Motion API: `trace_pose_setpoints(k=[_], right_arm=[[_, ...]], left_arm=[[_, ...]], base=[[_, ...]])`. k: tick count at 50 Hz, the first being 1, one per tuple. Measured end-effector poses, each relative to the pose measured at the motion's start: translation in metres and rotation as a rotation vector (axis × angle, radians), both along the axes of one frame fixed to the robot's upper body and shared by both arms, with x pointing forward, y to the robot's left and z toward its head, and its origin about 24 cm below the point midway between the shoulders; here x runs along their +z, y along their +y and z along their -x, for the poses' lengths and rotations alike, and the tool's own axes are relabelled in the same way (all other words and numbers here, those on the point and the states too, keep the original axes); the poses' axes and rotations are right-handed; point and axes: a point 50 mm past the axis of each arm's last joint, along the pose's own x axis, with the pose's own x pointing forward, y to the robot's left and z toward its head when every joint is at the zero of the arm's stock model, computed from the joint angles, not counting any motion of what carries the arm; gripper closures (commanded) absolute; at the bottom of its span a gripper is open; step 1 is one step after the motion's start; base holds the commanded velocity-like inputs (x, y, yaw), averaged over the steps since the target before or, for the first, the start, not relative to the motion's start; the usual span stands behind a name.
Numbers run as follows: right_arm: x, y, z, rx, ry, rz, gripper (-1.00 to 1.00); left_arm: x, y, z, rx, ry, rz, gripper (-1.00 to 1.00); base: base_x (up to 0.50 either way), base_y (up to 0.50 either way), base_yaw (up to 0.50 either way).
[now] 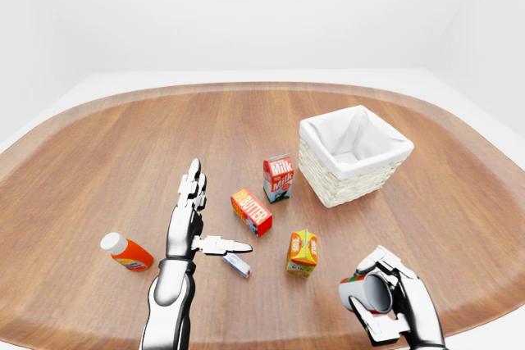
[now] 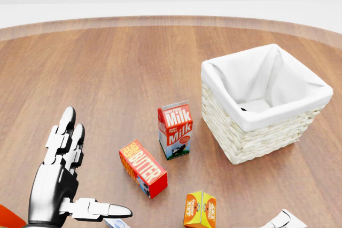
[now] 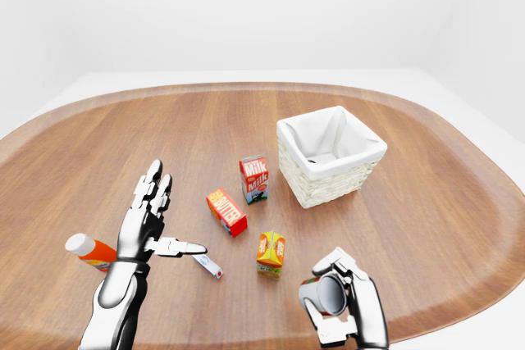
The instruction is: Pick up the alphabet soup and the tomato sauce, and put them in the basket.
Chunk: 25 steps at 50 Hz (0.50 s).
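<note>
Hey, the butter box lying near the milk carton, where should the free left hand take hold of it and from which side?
Grip the butter box across its two long side faces, coming down from above. It lies flat with its broad label face up, angled across the table, so the narrow width suits the fingers. The open left hand hovers to its left in the left-eye view; the milk carton stands apart.
</note>
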Motion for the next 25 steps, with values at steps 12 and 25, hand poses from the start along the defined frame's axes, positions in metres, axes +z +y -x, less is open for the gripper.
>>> trace_pose_setpoints(k=[12, 25], right_arm=[[0.015, -0.002, 0.004, 0.001, -0.059, -0.035, 1.0], [0.023, 0.003, 0.003, 0.029, -0.096, -0.057, 1.0]], left_arm=[[0.0, 0.0, 0.0, 0.0, 0.0, 0.0, -1.0], [0.0, 0.0, 0.0, 0.0, 0.0, 0.0, -1.0]], base=[[0.0, 0.0, 0.0], [0.0, 0.0, 0.0]])
